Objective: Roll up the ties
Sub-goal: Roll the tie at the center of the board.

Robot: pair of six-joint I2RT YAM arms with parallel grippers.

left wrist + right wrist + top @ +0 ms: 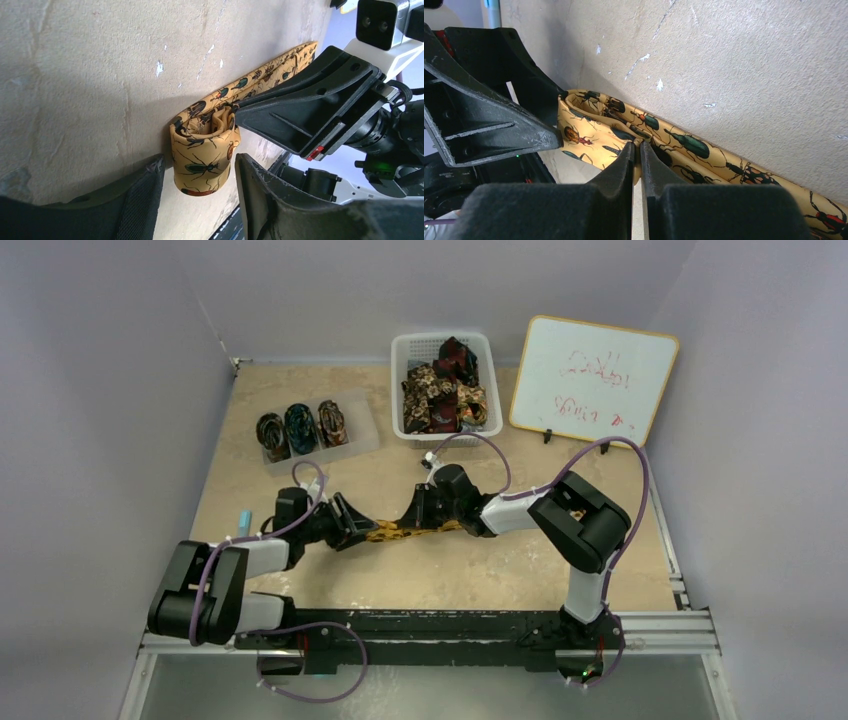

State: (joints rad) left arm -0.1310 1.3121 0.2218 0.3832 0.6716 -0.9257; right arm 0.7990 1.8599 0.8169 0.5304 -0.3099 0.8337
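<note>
Tension matters: right claw (pixel 636 149) is pinched shut on the golden tie (pixel 689 145); left claw (pixel 199 162) gapes around the roll (pixel 202 142) between its fingers (pixel 257 187), so wind snug and even.

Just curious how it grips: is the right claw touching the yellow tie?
Touching. Right wrist view shows the right gripper pinched shut on the yellow tie.

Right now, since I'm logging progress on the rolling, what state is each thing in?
Yellow tie: one end rolled, rest lying flat.
Left gripper: open, straddling the roll.
Right gripper: shut on the tie.
Basket ties: unrolled, heaped.
Tray ties: three, rolled.
Whiteboard: upright, scribbled red.
</note>
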